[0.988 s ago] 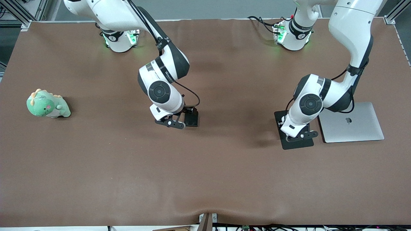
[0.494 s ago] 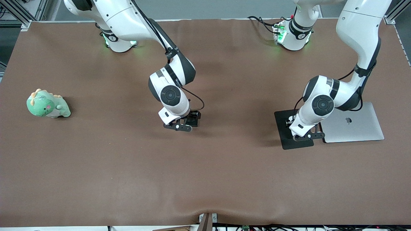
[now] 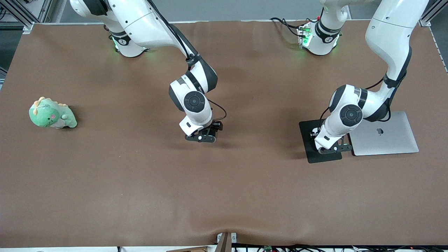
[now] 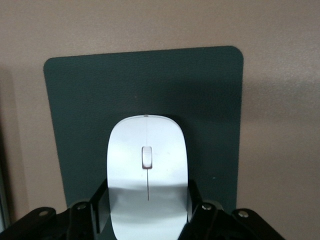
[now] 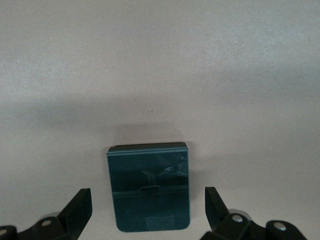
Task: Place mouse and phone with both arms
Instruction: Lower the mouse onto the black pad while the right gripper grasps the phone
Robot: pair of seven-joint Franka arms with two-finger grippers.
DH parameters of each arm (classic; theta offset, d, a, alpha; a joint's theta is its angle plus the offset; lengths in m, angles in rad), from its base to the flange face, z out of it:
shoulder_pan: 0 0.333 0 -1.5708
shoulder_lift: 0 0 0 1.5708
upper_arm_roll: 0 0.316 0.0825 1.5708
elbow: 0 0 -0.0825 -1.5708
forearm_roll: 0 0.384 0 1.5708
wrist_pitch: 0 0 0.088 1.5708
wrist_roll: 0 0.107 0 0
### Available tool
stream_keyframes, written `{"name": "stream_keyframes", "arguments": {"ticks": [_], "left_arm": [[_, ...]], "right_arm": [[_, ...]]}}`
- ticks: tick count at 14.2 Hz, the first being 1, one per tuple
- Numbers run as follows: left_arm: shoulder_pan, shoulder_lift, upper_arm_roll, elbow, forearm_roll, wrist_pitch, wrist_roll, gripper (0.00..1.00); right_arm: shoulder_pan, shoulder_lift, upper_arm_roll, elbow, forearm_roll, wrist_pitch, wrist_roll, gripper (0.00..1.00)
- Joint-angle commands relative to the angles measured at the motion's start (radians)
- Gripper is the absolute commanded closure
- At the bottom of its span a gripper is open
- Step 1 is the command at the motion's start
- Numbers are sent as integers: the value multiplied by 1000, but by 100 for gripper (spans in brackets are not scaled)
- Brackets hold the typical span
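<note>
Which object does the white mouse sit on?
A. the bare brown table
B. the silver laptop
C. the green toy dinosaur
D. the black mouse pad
D: in the left wrist view the mouse lies on the dark mouse pad, with the left claw closed against its sides; the laptop lies beside the pad, toward the left arm's end of the table.

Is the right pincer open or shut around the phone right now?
Open. In the right wrist view the right pincer has its fingers spread wide, clear of both sides of the phone, which lies flat on the table.
</note>
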Motion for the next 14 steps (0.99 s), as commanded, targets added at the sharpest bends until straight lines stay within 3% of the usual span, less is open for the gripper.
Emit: {"name": "stream_keyframes", "arguments": {"ticks": [1,3,5,6,8,9,12,14], "left_arm": [[20,6,-16,-8,15,28,3,100],[23,8,-15,-8,17,28,6,100],[24,9,-15,-3,15,28,6,90],[24,11,-15,0,15,28,4,80],[24,14,-15,6,15,28,4,17],[23,9,-15,6,14,27,-5,0],[21,-21,-13,55,14,-25,0,0],[21,-55,-15,148,15,-125,1,0]], "right_arm": [[22,12,-9,3,-13,17,-7,0],[27,22,-9,2,-15,26,-7,0],[28,22,-9,-20,-15,59,-7,0],[28,22,-9,-32,-16,73,-7,0],[30,22,-9,-36,-16,78,-7,0],[30,20,-9,-38,-18,78,-7,0],[28,20,-9,-61,-55,81,-7,0],[28,20,-9,-63,-55,92,-5,0]]}}
